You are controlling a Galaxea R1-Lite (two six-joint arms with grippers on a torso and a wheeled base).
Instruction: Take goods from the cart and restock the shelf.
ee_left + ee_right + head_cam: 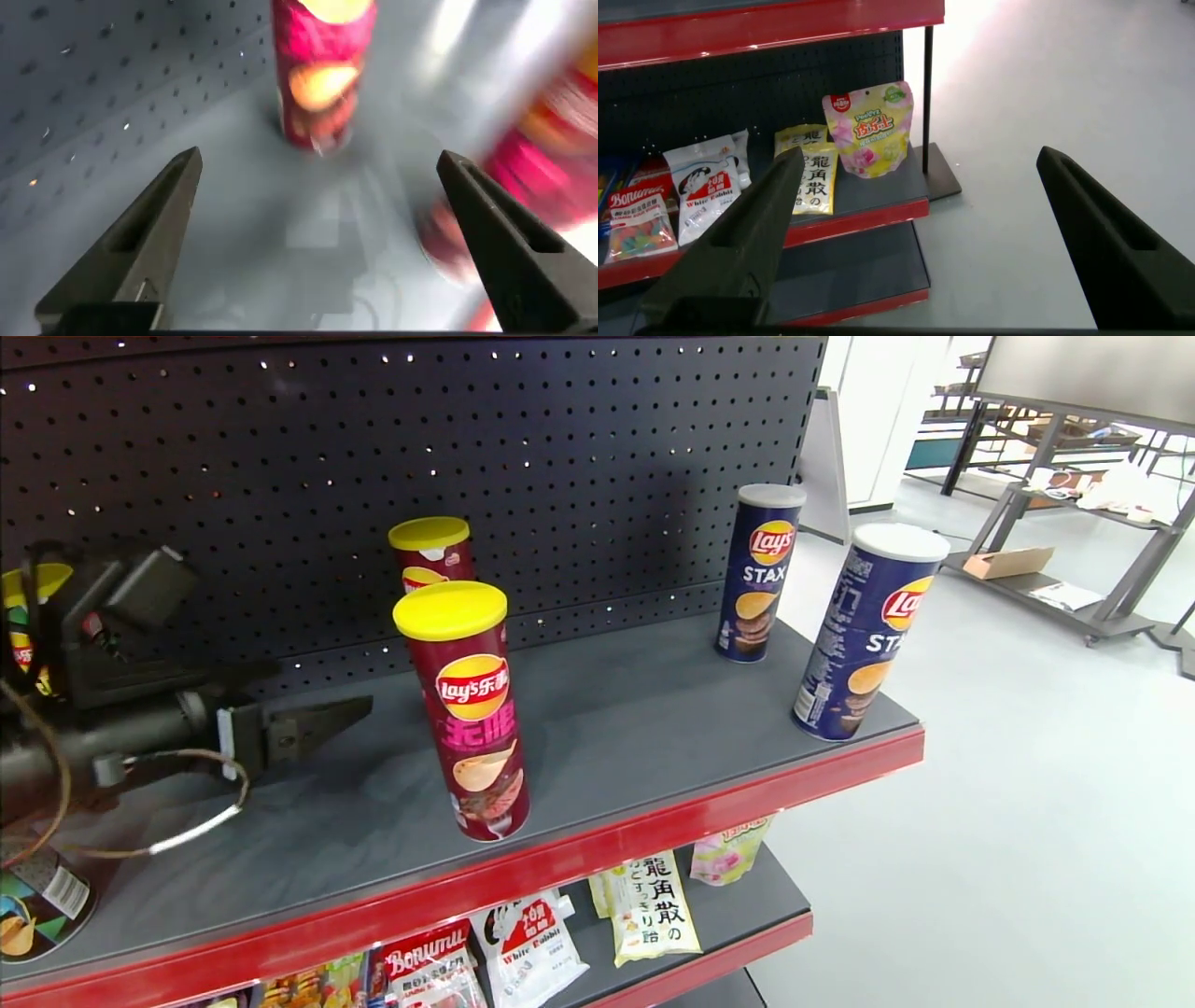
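Observation:
Two maroon chip cans with yellow lids stand upright on the grey top shelf, one near the front edge and one by the pegboard. Two blue cans stand at the shelf's right end, one at the back and one at the front corner. My left gripper hovers low over the shelf, left of the front maroon can, open and empty. The left wrist view shows the open left gripper with a maroon can ahead and another blurred one to the side. My right gripper is open and holds nothing.
More cans stand behind and under my left arm at the shelf's far left. Snack bags lie on the lower shelf. A black pegboard backs the shelf. Open floor lies to the right, with metal racks farther off.

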